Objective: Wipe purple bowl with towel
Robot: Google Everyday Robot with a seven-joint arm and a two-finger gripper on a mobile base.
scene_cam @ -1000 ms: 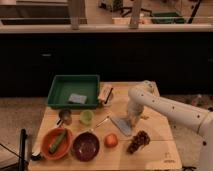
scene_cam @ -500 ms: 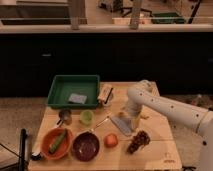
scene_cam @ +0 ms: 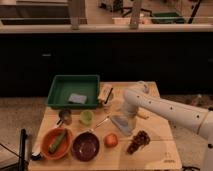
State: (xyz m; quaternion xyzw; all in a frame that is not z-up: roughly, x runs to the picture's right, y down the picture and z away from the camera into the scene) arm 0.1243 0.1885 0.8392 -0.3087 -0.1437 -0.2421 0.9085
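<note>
The purple bowl (scene_cam: 86, 146) sits empty near the table's front edge, between an orange bowl (scene_cam: 48, 148) and an orange fruit (scene_cam: 111, 140). The grey towel (scene_cam: 121, 125) lies crumpled on the table, behind and to the right of the purple bowl. My white arm reaches in from the right and bends down, so the gripper (scene_cam: 125, 117) is right over the towel's far end and touches it or nearly does.
A green tray (scene_cam: 60, 85) holding a grey sponge (scene_cam: 77, 98) stands at the back left. A green cup (scene_cam: 86, 117), a dark cup (scene_cam: 64, 115), a spoon (scene_cam: 100, 122), dark grapes (scene_cam: 138, 141) and a green vegetable (scene_cam: 59, 141) in the orange bowl surround the work area.
The arm has shifted only slightly over the towel. The towel and the bowls stay where they were.
</note>
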